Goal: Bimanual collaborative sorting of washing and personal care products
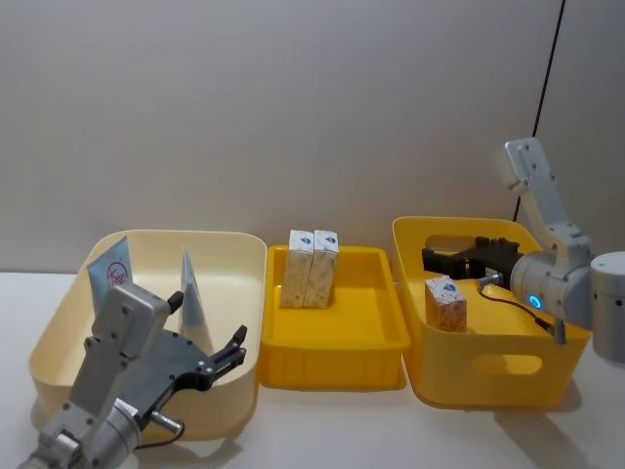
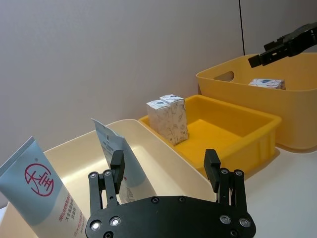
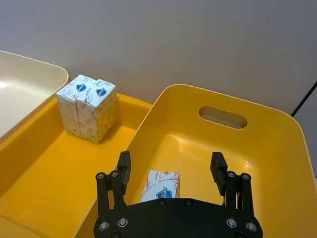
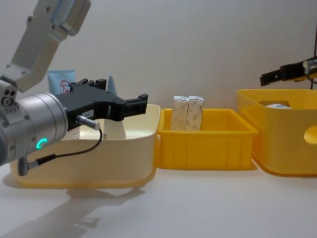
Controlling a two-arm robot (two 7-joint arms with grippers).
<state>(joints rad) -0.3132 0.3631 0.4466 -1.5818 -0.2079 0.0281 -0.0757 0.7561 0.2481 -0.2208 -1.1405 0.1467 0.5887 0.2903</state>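
Head view, and the sort looks partly done: a logo-faced tube (image 1: pixel 108 266) and a second tube (image 1: pixel 192 293) stand propped in the cream bin (image 1: pixel 225 237) left of the shallow yellow tray (image 1: pixel 361 313). A lone carton (image 1: pixel 446 304) sits in the deep yellow bin (image 1: pixel 488 376) on the tray's right. A pair of cartons (image 1: pixel 298 272) stands upright, touching, at the tray's back, and the tubes and the lone carton look like the work left. The left gripper (image 1: pixel 234 352) hangs over the cream bin's front, fingers spread, empty. The right gripper (image 1: pixel 430 262) hovers above the lone carton, jaws apart, holding nothing. Underneath is a plain white table (image 1: pixel 332 430), with a bare grey wall (image 1: pixel 293 98) behind and a thin dark cable (image 1: pixel 549 66) running down it, right of the tray.
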